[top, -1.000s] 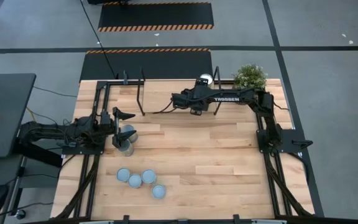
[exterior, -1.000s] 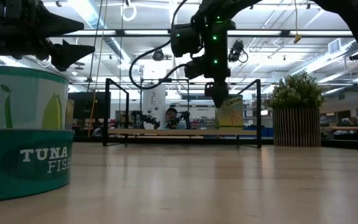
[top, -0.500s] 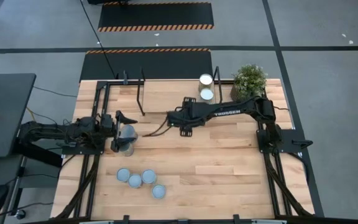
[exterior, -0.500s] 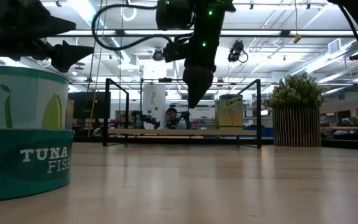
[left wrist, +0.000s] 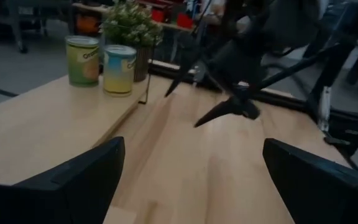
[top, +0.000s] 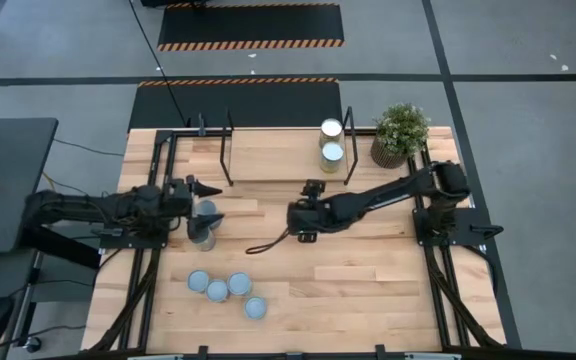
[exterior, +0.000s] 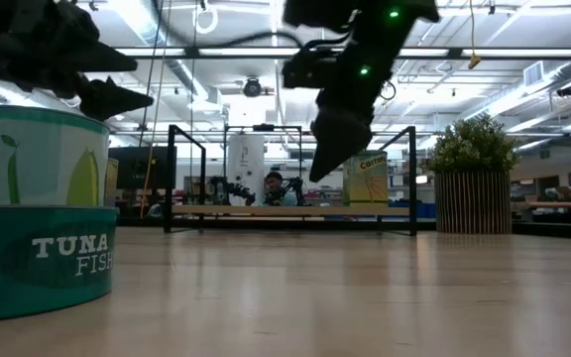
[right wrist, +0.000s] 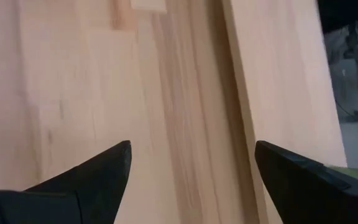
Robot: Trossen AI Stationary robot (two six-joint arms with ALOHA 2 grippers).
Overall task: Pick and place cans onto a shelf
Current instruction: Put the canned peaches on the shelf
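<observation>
Hovering with its fingers spread wide, the left hand (top: 200, 200) straddles two cans standing one behind the other at the left of the wooden surface (top: 368, 260), touching nothing that I can make out. The right hand (top: 305, 211) hangs empty over the middle of the surface, its fingers apart. Two cans (top: 331, 140) already stand on the shelf (top: 268, 158) near the potted plant (top: 401, 127); at least five more (top: 226, 292) wait in a cluster near the front edge.

The risk sits with the left hand: if it drops off-centre onto one can, a finger could clip the other beside it and knock it over. The right arm, heading toward the same side, could crowd the left one if both go for the same cans.

A second ago the right hand was at the shelf, over the spot where the second can now stands; it has since let go and swung back across the surface. The left hand has barely shifted.
</observation>
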